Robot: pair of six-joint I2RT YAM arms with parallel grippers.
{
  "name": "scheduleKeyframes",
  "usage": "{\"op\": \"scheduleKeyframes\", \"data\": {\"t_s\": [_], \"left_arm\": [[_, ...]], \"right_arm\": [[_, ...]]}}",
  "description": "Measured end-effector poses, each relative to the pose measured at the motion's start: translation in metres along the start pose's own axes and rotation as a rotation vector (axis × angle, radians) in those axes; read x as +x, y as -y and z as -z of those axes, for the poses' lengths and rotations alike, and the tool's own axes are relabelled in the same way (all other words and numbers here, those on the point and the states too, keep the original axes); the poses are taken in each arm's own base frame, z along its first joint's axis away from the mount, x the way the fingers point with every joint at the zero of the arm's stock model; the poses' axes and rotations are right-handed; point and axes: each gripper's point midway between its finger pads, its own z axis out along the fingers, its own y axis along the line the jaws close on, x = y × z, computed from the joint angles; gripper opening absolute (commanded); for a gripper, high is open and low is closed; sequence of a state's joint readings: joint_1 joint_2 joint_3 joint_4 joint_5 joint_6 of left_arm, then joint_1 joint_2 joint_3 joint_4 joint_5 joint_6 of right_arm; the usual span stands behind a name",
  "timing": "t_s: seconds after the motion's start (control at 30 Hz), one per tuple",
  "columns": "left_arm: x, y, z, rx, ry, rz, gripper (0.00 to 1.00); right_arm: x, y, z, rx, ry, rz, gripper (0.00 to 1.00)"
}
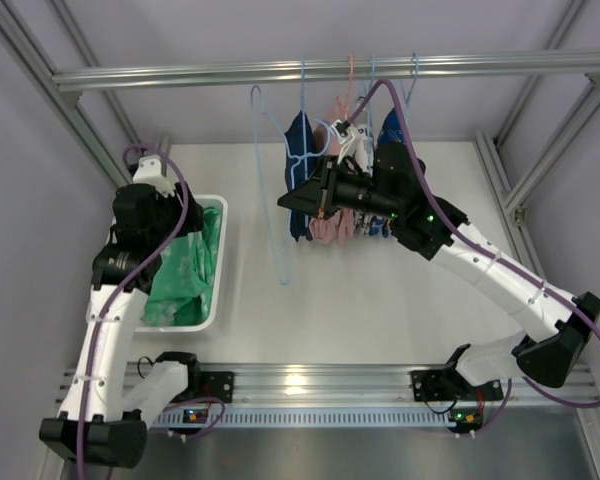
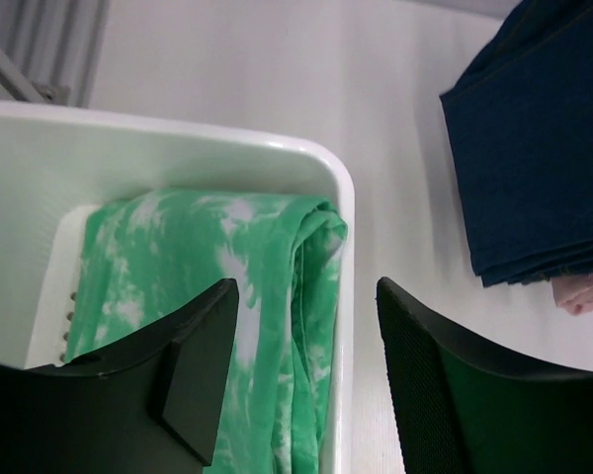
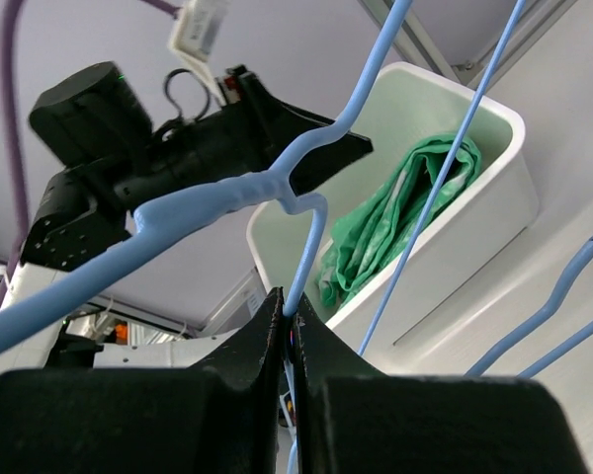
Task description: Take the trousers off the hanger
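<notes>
Trousers [image 1: 185, 270] are lying bunched inside the white bin [image 1: 223, 270], clear of the hanger [image 3: 222, 195]. Left gripper [image 2: 306, 296] is hovering over them, jaws parted and empty. Right gripper [image 3: 289, 311] is pinching the hanger's wire, fully closed. Judged best: raising the left arm straight up so no fold is catching a finger. Navy garment [image 2: 534, 148] and other hangers [image 1: 412, 72] are crowding the rail [image 1: 180, 75] beside the right arm.

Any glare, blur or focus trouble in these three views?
Top view: even light, sharp, one bright glare patch on the metal rail at the near edge. Left wrist view: the left hand is dark and soft-edged up close; the trousers in the bin are sharper. Right wrist view: the hanger blurs thick near the lens, and the right hand is nearly black.
</notes>
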State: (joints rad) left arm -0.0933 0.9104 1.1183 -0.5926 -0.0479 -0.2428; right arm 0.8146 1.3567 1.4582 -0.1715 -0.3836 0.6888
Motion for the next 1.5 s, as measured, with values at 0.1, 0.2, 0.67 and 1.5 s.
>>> {"op": "scheduleKeyframes", "data": {"t_s": [0.1, 0.2, 0.67, 1.5], "left_arm": [[0.017, -0.002, -0.014, 0.018, -0.087, 0.021, 0.61], [0.022, -0.011, -0.018, 0.027, -0.124, 0.077, 0.51], [0.053, -0.032, -0.028, 0.119, -0.243, 0.218, 0.42], [0.151, -0.068, -0.095, -0.109, -0.502, 0.071, 0.68]], "right_arm": [[0.000, 0.000, 0.000, -0.002, -0.002, -0.002, 0.00], [0.000, 0.000, 0.000, -0.001, -0.001, -0.003, 0.00], [0.000, 0.002, 0.001, 0.003, -0.002, -0.013, 0.00], [0.000, 0.001, 0.001, -0.001, -0.004, -0.015, 0.00]]}}
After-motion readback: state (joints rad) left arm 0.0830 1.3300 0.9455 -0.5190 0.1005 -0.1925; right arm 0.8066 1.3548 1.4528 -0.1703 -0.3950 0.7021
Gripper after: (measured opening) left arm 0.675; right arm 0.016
